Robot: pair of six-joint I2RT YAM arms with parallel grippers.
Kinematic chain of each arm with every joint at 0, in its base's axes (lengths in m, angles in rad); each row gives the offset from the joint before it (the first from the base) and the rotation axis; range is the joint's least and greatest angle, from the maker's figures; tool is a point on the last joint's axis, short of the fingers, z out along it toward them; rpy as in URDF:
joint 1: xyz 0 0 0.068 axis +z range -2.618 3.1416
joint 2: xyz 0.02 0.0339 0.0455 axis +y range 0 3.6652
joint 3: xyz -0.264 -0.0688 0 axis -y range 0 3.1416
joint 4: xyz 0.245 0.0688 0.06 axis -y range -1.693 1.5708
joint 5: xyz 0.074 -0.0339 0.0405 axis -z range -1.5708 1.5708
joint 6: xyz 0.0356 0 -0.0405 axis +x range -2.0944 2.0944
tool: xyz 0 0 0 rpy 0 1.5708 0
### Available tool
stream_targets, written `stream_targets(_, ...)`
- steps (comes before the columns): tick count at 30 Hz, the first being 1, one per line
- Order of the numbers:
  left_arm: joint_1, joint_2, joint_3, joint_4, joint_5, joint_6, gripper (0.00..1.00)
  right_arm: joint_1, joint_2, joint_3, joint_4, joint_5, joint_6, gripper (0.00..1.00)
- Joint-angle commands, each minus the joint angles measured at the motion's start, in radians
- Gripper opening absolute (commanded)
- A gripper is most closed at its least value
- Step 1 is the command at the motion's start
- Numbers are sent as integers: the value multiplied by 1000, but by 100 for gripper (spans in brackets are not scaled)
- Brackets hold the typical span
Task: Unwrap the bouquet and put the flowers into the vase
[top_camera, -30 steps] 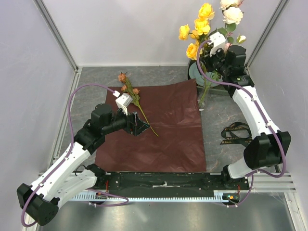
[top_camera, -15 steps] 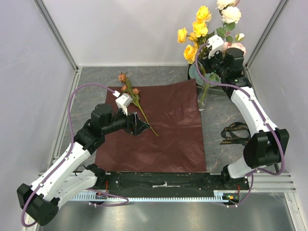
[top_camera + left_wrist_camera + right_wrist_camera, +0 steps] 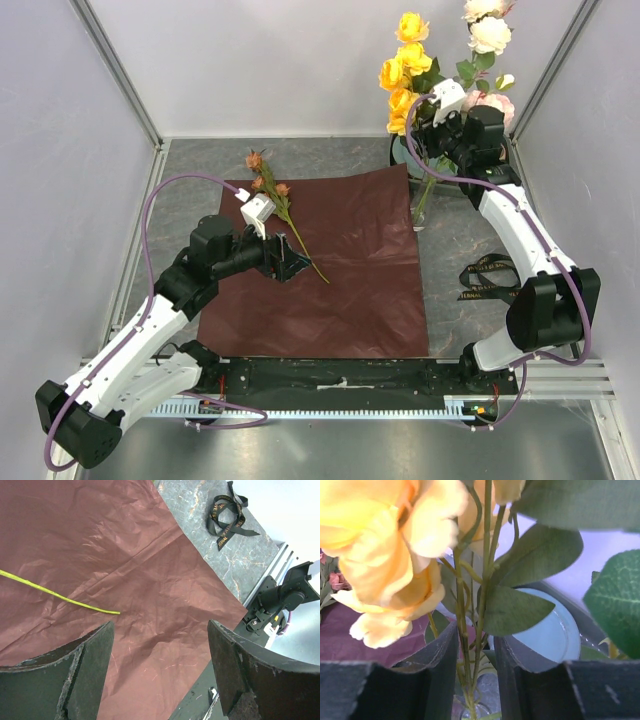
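Low left tool [image 3: 160, 626] gapes wide; raised right tool [image 3: 476, 641] stands narrowly parted.

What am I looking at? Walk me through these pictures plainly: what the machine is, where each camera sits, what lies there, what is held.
Two white robot arms are bolted at the near edge of a grey table, each ending in a two-finger pincer. The big picture looks down from above and behind them; the other two come from a camera on each wrist, so the dark shapes at the bottom are that arm's own fingers. On the table lies an opened sheet of maroon wrapping paper, one stem of rust-brown blooms on it, and a black ribbon to its right. The left pincer hovers open over the paper, holding nothing. The right pincer is above the glass vase, fingers either side of the yellow roses' stems; whether it grips them I cannot tell.
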State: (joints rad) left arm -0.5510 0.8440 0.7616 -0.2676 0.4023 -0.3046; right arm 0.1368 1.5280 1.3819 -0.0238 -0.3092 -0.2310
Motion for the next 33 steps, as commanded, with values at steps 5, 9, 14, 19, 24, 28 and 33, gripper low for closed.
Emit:
stream_targets(5, 6, 4, 4, 21, 29, 36, 82, 9, -35, 37, -90, 93, 48, 55)
stream_targets(9, 8, 7, 4, 25, 33, 35, 82, 21, -60, 34, -94, 110, 56, 62)
stream_targets(14, 8, 9, 4, 27, 36, 32, 82, 47, -72, 43, -108, 148, 70, 59)
stream_targets(19, 8, 9, 2, 27, 36, 32, 82, 60, -86, 61, -131, 169, 99, 62)
stream_targets(24, 10, 13, 2, 27, 36, 30, 82, 72, -103, 95, -192, 239, 128, 73)
stream_targets(28, 14, 17, 5, 27, 38, 27, 82, 81, -112, 118, -248, 269, 166, 79)
stream_targets(33, 16, 20, 5, 25, 40, 25, 82, 98, -134, 147, -304, 266, 194, 82)
